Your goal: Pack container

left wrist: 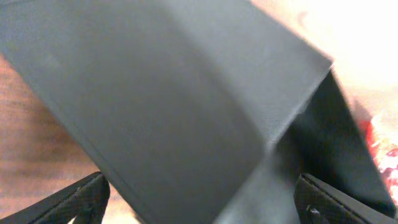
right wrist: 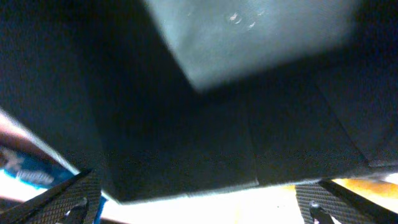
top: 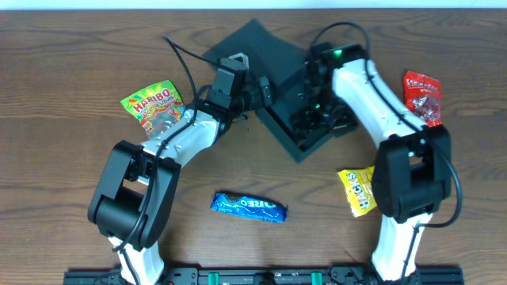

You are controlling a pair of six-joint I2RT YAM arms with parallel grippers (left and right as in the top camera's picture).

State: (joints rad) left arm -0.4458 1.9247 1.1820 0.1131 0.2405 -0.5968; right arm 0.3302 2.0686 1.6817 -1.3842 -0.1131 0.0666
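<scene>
L end effector (left wrist: pixel 202 182): fingers wide apart, nothing held, container (left wrist: pixel 186 106) flap just ahead. R end effector (right wrist: pixel 196 185): also wide, empty, above container's rim. Overhead alone shows container angled at far-centre worktop (top: pixel 63 47), btwn both arms; R wrist catches blue packet (right wrist: pixel 25 175) edge.

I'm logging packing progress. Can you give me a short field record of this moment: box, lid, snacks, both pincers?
container: dark square box, back centre of the table
lid: open, tilted toward the back left
left pincer: open, at the lid
right pincer: open, at the box opening
outside the box: Haribo bag, Oreo pack, yellow packet, red packet
packed: no snack visible inside
</scene>
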